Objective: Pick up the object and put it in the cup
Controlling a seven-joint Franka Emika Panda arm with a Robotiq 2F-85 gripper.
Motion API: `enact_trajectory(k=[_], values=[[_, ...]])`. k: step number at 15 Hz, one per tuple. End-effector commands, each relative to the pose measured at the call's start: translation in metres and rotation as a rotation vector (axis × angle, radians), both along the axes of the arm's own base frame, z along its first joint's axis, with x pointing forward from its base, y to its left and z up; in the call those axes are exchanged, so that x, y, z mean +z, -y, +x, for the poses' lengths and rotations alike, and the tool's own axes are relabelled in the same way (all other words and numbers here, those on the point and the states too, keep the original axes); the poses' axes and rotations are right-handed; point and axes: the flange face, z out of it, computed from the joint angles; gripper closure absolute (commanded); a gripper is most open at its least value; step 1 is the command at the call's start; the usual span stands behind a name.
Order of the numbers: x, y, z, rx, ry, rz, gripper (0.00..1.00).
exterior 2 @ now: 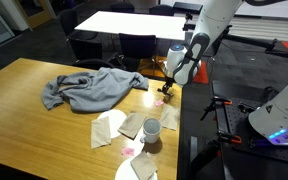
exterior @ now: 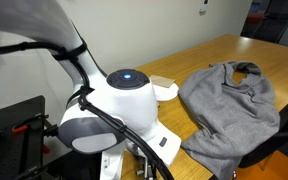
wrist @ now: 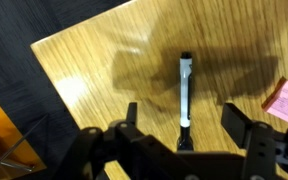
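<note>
The slim black marker pen (wrist: 185, 92) with a whitish middle lies flat on the wooden table, pointing away from me in the wrist view. My gripper (wrist: 182, 122) is open, with one finger on each side of the pen's near end and not touching it. In an exterior view the gripper (exterior 2: 167, 90) hangs low over the table's edge. The pale grey-blue cup (exterior 2: 152, 130) with a white rim stands upright further along the table, apart from the gripper. The pen is too small to make out in both exterior views.
A crumpled grey cloth (exterior 2: 92, 89) lies mid-table and also shows in an exterior view (exterior: 232, 105). Paper napkins (exterior 2: 112, 128) and a flat white dish (exterior 2: 136, 168) lie near the cup. A pink block (wrist: 287, 100) lies beside the pen. The table edge (wrist: 59, 85) is close.
</note>
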Motion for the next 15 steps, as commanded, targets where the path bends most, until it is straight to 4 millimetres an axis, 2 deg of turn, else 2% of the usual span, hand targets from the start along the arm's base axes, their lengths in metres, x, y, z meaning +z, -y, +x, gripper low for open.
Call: enact_trajectory(k=[1,3,5,6,7,12,13,15], values=[[-0.008,0.007,0.006,0.010,0.019,0.006,0.22],[-0.011,0.008,0.008,0.008,0.019,0.010,0.33],[-0.015,0.009,0.010,0.007,0.020,0.014,0.34],[-0.017,0.009,0.012,0.007,0.021,0.015,0.44],[-0.018,0.009,0.013,0.006,0.022,0.017,0.59],[-0.020,0.002,0.019,0.016,0.028,0.030,0.96],[-0.019,0.002,0.020,0.017,0.029,0.030,1.00],[-0.017,-0.001,0.021,0.017,0.026,0.033,0.99]])
